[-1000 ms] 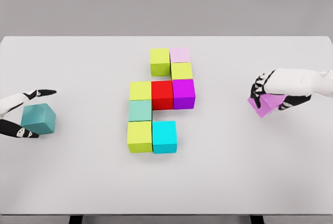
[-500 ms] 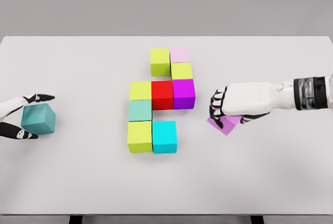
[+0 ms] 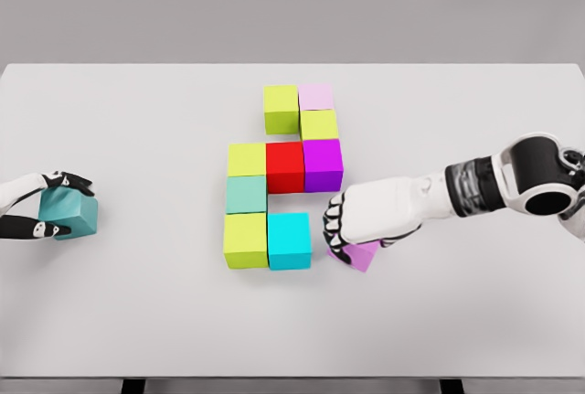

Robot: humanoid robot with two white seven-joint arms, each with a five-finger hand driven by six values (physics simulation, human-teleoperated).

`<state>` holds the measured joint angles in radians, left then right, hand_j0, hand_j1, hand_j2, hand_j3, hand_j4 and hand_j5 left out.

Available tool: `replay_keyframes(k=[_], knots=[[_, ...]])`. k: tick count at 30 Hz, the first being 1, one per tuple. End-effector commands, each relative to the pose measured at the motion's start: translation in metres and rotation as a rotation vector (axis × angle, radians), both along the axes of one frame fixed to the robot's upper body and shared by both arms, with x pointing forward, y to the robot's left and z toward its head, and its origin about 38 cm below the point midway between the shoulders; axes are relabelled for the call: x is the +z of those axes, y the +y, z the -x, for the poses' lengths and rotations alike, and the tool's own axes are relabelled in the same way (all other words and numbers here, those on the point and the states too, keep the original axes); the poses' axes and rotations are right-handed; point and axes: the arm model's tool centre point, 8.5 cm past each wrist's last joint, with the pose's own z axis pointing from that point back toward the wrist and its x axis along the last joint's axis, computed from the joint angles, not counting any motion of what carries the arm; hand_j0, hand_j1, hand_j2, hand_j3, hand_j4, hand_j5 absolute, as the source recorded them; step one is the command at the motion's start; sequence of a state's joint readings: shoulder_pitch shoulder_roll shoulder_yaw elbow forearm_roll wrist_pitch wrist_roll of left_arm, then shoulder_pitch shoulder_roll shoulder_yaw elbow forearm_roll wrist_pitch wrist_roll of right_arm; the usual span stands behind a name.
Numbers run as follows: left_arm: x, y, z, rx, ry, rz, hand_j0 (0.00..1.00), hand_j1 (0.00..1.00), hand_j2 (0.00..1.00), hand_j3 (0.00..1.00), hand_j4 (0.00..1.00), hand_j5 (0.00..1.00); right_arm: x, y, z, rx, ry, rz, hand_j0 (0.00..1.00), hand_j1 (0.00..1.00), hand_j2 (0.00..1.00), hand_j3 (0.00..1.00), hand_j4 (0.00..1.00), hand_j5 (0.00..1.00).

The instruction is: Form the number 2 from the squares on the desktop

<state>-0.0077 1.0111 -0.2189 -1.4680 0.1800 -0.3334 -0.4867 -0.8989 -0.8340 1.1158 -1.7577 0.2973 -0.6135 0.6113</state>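
The right arm stretches in from the desk's right edge, its hand (image 3: 358,222) palm-down with fingers curled around a violet cube (image 3: 363,256) just beside the cyan cube (image 3: 289,240). At the left edge, the left hand (image 3: 44,204) pinches a teal cube (image 3: 68,214).

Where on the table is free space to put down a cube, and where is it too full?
Free: the white table between the teal cube in the left hand and the block figure; also the front strip and the far corners. Crowded: beside the cyan cube, where the right hand holds the pink cube.
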Motion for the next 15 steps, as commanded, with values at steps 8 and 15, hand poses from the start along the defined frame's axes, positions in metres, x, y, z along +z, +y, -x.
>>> replay_keyframes(k=[8,15], knots=[[-0.006,-0.003,0.004,-0.047,0.039,-0.038,0.44,0.44,0.44,0.44,0.44,0.44,0.014,-0.004,-0.012,-0.019,-0.083,0.017,1.0,1.0,1.0,1.0,1.0,1.0],[0.0,-0.017,-0.009,-0.046,0.034,-0.02,0.35,0.35,0.35,0.35,0.35,0.35,0.054,-0.059,-0.026,-0.156,-0.171,0.034,1.0,1.0,1.0,1.0,1.0,1.0]])
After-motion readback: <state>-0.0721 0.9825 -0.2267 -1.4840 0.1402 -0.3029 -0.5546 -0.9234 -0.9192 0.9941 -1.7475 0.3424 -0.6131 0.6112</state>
